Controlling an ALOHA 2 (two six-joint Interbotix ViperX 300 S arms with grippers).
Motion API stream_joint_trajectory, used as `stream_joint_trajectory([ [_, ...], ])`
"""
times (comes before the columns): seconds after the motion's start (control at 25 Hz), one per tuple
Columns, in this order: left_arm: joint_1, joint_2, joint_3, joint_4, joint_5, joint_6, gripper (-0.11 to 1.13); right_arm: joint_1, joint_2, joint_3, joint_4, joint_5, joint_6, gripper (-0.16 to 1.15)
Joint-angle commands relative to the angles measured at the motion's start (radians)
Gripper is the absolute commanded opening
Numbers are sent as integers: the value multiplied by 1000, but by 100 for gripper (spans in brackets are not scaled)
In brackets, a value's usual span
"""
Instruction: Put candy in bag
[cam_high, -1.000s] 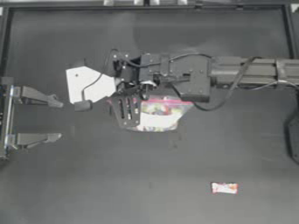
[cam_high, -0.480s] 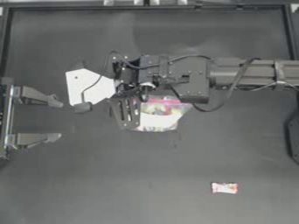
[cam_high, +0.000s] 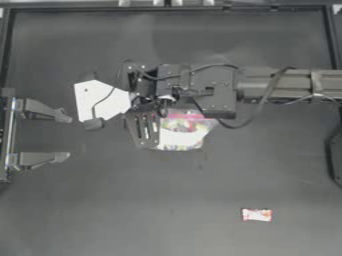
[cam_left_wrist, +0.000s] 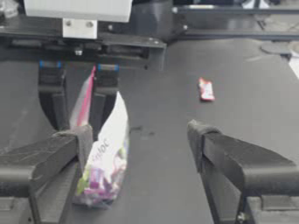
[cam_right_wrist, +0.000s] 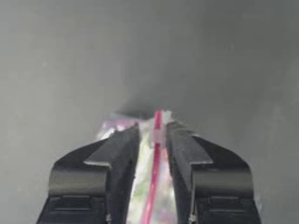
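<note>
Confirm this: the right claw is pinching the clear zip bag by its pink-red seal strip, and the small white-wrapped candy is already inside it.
Not quite. The right claw is open around the clear zip bag's seal strip, and the small white-wrapped candy lies outside on the dark table, as the top view shows.

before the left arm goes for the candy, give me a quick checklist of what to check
1. Right hand shut on the bag at its pink seal strip: not ok, its fingers are apart.
2. Bag upright with sweets low, per the left wrist view: ok.
3. Bag mouth open for the candy: not ok, the strip looks shut.
4. Left hand open and holding nothing, at the table's left side: ok.
5. Candy lying apart from everything, toward the lower right in the top view: ok.
6. Left arm's reach to the candy: cannot tell.
</note>
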Motion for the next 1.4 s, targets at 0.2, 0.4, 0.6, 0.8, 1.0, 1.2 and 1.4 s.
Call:
stream_joint_trajectory([
  [0.2,2,12,-9,0,-3,2,97,2,-21,-38,-6,17,-2,62],
  [0.4,2,11,-5,-2,-3,2,97,2,-18,-38,-9,20,-8,55],
  [0.6,2,8,-3,-2,-3,2,97,2,-17,-35,-35,20,-9,39],
  [0.8,2,6,2,-2,-3,2,97,2,-18,-32,-31,25,-15,15],
  [1.0,6,8,-2,-2,11,2,97,2,-21,-38,2,40,-43,4],
  [1.2,11,6,2,-2,18,2,97,2,-34,-38,21,41,-51,4],
  [1.4,17,8,-2,-2,28,0,97,2,-58,-32,21,37,-46,4],
])
